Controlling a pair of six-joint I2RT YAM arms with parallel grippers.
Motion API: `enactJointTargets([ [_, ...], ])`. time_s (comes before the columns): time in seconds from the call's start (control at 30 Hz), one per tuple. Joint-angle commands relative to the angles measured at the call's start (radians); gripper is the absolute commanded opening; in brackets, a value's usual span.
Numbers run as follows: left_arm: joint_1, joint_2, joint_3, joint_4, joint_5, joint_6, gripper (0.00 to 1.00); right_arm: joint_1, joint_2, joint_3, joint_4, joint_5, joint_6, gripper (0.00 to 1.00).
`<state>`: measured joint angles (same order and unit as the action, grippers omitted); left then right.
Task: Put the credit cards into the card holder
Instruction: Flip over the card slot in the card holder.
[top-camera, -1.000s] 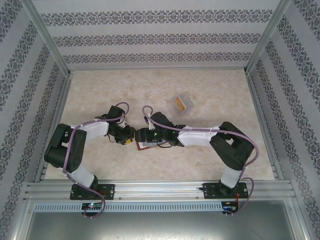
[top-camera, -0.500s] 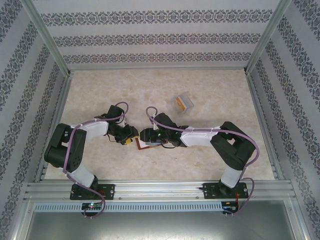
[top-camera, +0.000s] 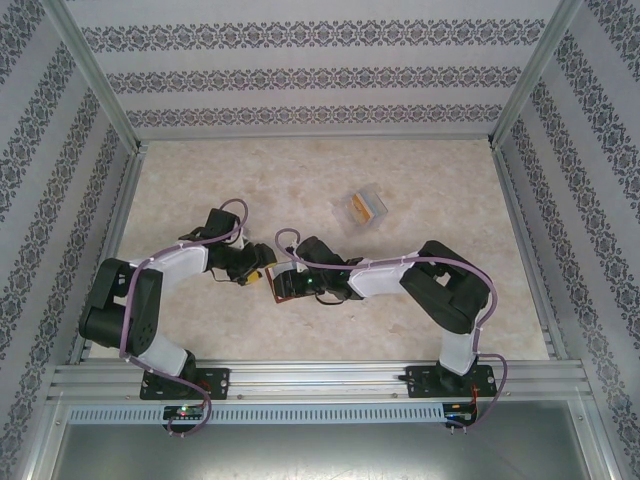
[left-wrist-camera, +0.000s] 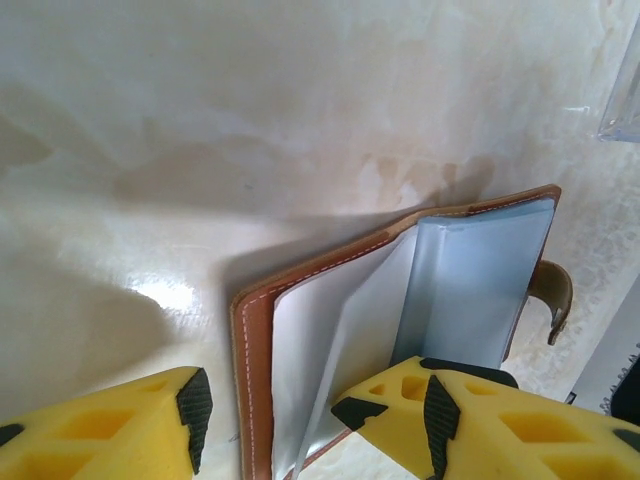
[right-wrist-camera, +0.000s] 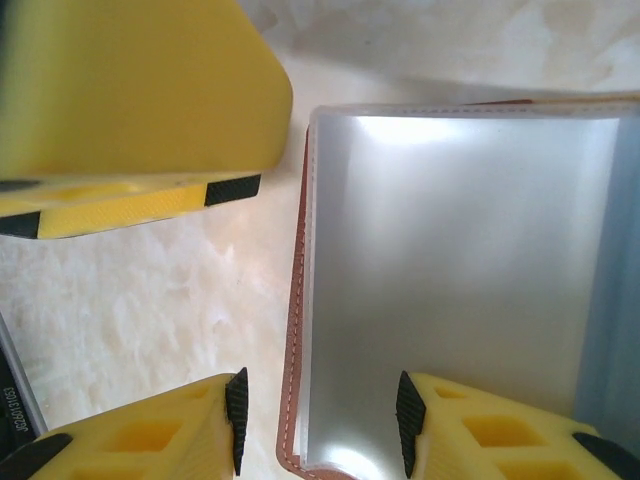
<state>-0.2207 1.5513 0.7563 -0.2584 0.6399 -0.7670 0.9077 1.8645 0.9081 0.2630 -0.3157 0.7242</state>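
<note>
Walls (top-camera: 320, 75) papered in grey floral stripes close in three sides of a beige marbled tabletop (top-camera: 200, 170), and two things lie on it. One clear plastic box (top-camera: 373, 204), small and square-cornered, sits toward the far right, well apart from both arms, with one orange credit card (top-camera: 358, 207) showing inside it; how many cards it holds cannot be told. One reddish-brown leather card holder (left-wrist-camera: 250, 330) lies opened out near the middle of the table, where the two arms meet. It has pale stitching along the edge, several glossy blue-grey sleeves (left-wrist-camera: 470, 280) fanned up inside, and a curved tan strap (left-wrist-camera: 555, 300) at its far side. The left gripper (left-wrist-camera: 310, 420) has its jaws parted astride the holder's near corner: one yellow finger (left-wrist-camera: 120, 425) is clear of the leather, the other is over the sleeves, and nothing is clamped. The right gripper (right-wrist-camera: 320, 430) is likewise spread across the holder's stitched edge, its left pad apart from the leather with bare table between, and grasps nothing. Another blurred yellow finger (right-wrist-camera: 130, 90) crowds in just beside the holder's corner.
</note>
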Motion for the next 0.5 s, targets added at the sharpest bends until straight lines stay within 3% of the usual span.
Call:
enactJointTargets([
  [0.0,0.001,0.026,0.012,-0.044,0.008,0.015,0.60,0.005,0.012,0.002,0.013,-0.009,-0.029,0.47],
  [0.23,-0.022,-0.018,-0.014,-0.011,-0.029,0.006,0.60,0.006,0.009,-0.017,0.054,-0.021,-0.026,0.47],
  [0.47,-0.056,0.092,-0.023,-0.042,-0.151,0.041,0.54,0.007,-0.013,-0.031,0.070,-0.001,-0.028,0.47],
])
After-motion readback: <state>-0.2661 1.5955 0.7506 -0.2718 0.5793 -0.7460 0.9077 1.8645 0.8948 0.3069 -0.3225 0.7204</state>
